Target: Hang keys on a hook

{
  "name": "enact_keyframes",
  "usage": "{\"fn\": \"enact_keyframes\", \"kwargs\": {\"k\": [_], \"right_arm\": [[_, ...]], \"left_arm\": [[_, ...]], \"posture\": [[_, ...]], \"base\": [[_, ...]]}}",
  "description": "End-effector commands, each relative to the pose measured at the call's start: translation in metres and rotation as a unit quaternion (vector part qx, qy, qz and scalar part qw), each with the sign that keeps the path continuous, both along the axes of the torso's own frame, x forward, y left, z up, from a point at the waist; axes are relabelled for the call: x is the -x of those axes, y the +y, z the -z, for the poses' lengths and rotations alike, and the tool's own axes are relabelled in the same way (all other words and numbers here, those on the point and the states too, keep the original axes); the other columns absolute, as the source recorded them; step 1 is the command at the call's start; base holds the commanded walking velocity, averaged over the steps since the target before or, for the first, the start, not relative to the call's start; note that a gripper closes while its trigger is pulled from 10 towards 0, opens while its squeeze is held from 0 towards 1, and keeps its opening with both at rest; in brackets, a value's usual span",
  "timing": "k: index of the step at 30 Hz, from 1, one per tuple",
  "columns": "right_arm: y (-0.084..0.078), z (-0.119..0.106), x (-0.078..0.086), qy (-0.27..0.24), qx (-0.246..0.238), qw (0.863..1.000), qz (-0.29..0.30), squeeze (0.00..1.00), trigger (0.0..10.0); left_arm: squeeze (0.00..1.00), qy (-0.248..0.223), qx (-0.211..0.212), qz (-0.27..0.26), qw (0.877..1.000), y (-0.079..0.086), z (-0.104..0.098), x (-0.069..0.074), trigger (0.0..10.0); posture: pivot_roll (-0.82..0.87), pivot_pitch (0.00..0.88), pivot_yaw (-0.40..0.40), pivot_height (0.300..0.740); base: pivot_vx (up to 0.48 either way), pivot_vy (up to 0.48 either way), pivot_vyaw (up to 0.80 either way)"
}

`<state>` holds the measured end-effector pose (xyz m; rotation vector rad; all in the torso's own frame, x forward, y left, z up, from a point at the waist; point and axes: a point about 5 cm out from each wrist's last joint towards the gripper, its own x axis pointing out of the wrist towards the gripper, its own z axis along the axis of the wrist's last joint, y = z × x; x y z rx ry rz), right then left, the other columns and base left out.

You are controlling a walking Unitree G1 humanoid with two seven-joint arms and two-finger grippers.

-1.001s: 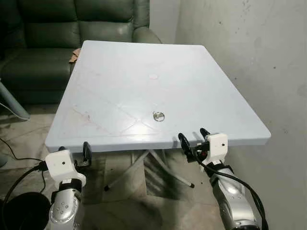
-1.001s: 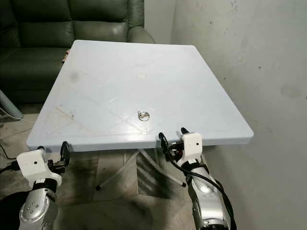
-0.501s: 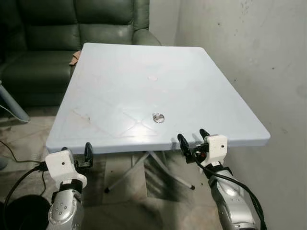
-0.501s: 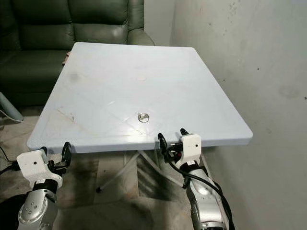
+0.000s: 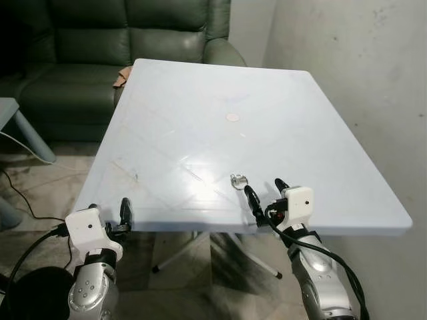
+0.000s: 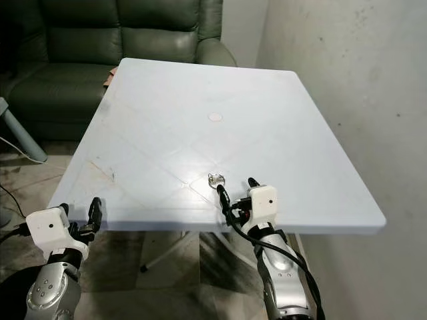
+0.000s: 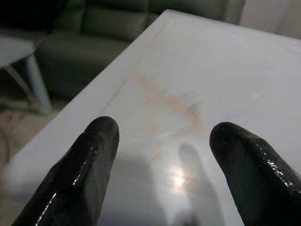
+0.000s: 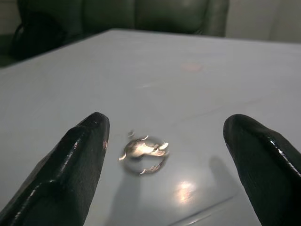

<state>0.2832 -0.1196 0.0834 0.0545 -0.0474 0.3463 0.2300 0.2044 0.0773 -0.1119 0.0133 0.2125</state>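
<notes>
Sitting on a big pale plastic table [image 5: 200, 120]: small shiny metal keys [image 8: 143, 153], just ahead between the wide-apart right gripper [image 8: 169, 165] jaws. Looking light, hard, slippery; the ring not yet pinched. Left gripper [image 7: 162, 174] gaping, idle.

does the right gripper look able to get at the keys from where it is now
Probably yes. The right gripper is open over the near edge of the white table, and the keys lie flat just ahead of its fingertips, between them in the wrist view, with nothing in the way.
</notes>
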Motion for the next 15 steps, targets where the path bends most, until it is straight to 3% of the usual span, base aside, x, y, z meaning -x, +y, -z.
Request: {"fn": "enact_keyframes", "kwargs": {"k": [1, 15], "right_arm": [[-0.0118, -0.0022, 0.0001, -0.004, 0.009, 1.000, 0.014, 0.00, 10.0], [-0.0113, -0.0021, -0.0012, -0.001, 0.019, 1.000, 0.000, 0.00, 10.0]], "left_arm": [[0.00, -0.017, 0.000, 0.014, 1.000, -0.0104, -0.0061, -0.0038, 10.0], [0.00, -0.014, -0.009, 0.012, 1.000, -0.0152, -0.0041, -0.0005, 10.0]], "posture": [[-0.04, 0.000, -0.040, 0.740], [-0.03, 0.000, -0.051, 0.740]], "base": [[0.000, 0.000, 0.00], [0.000, 0.000, 0.00]]}}
